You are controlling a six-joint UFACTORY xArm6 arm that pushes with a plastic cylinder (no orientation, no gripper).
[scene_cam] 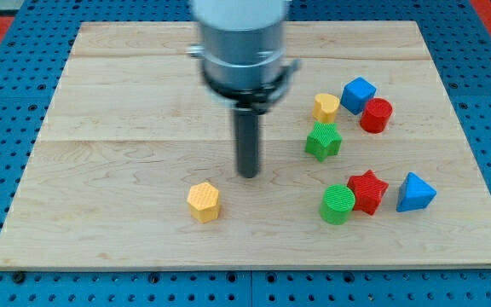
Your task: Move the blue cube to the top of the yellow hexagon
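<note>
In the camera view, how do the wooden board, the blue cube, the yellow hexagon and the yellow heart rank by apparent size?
1. Wooden board
2. Blue cube and yellow hexagon: look alike, not ranked
3. Yellow heart, slightly smaller, though farther away, so unsure

blue cube upper right, yellow hexagon lower centre

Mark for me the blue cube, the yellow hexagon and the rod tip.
blue cube (358, 94): camera view, its top face.
yellow hexagon (204, 200): camera view, its top face.
my tip (248, 175): camera view, the rod's very end, up and right of the hexagon.
</note>
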